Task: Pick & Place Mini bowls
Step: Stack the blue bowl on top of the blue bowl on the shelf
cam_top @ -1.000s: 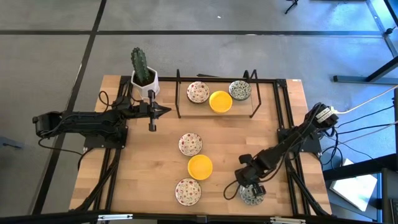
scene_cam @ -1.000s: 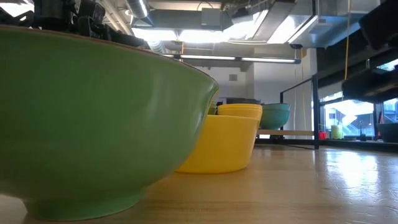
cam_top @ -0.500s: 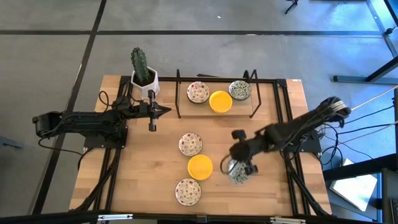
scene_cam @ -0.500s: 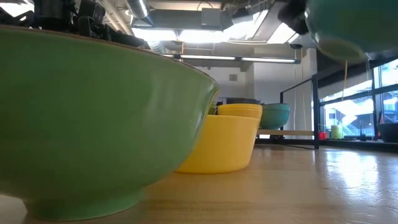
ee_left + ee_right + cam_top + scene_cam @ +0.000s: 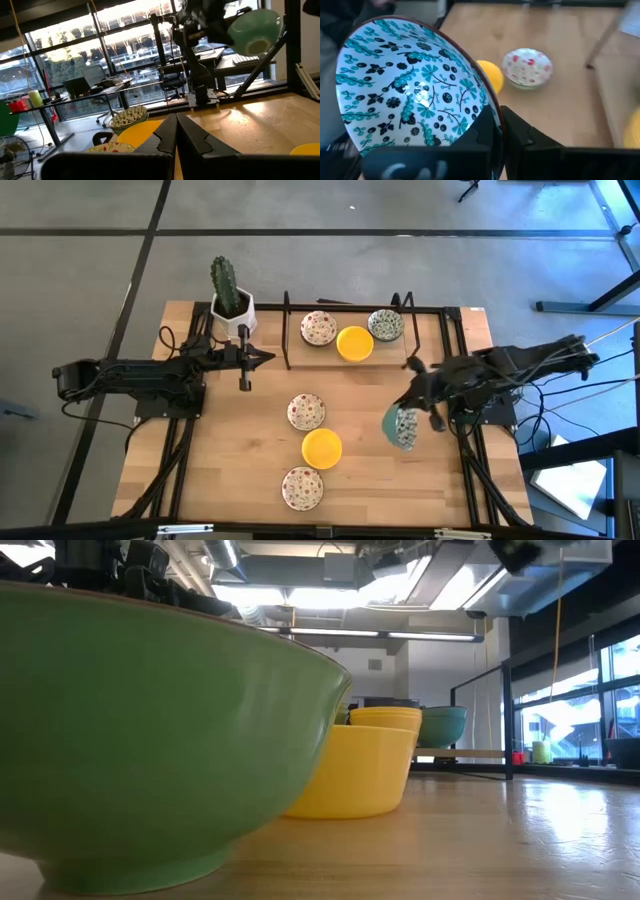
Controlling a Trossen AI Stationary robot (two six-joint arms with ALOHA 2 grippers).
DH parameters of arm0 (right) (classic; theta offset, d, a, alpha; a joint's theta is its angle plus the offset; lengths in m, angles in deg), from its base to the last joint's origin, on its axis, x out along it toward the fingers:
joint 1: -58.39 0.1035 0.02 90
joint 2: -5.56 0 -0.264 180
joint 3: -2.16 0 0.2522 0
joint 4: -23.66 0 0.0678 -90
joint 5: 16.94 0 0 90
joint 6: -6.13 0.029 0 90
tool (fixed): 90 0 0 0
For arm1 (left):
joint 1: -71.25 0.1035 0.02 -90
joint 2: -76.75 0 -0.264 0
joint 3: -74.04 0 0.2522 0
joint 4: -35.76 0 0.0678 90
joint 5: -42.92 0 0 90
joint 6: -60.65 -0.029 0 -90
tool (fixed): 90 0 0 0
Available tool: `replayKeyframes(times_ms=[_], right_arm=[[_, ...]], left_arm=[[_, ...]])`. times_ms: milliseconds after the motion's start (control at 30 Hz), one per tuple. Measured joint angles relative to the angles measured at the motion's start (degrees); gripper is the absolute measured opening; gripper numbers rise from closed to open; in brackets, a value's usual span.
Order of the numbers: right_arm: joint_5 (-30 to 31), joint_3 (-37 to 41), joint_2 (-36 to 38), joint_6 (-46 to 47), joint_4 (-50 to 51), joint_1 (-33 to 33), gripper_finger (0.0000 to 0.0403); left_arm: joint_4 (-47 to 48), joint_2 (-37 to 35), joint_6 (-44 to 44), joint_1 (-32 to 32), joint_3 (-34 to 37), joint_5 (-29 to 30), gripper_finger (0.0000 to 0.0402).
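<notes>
Right of centre in the high view, the right gripper (image 5: 412, 412) pinches the rim of a small round white bowl with teal-green leaf pattern (image 5: 401, 427), lifted clear of the wooden table (image 5: 240, 460). The bowl is tipped on edge, its patterned inside (image 5: 405, 85) facing sideways. The left gripper (image 5: 268, 358), fingers together and empty, waits at upper left.

rack (image 5: 346, 350) blocks back; centre (image 5: 400, 490) open

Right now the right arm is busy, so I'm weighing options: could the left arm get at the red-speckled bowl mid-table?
Probably yes. The left gripper is shut and empty, and bare wood lies between it and the red-speckled bowl; nothing stands in its way.
</notes>
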Motion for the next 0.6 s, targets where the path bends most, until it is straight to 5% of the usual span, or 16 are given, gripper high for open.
replayKeyframes(times_ms=[300, 600], right_arm=[[11.1, 15.9, 14.4, 13.6, -0.1, 0.0, 0.0014], [13.4, 17.9, 15.3, 16.1, -3.1, 0.0, 0.0014]], left_arm=[[0.0, 0.0, 0.0, 0.0, 0.0, 0.0, 0.0006], [0.0, 0.0, 0.0, 0.0, 0.0, 0.0, 0.0006]])
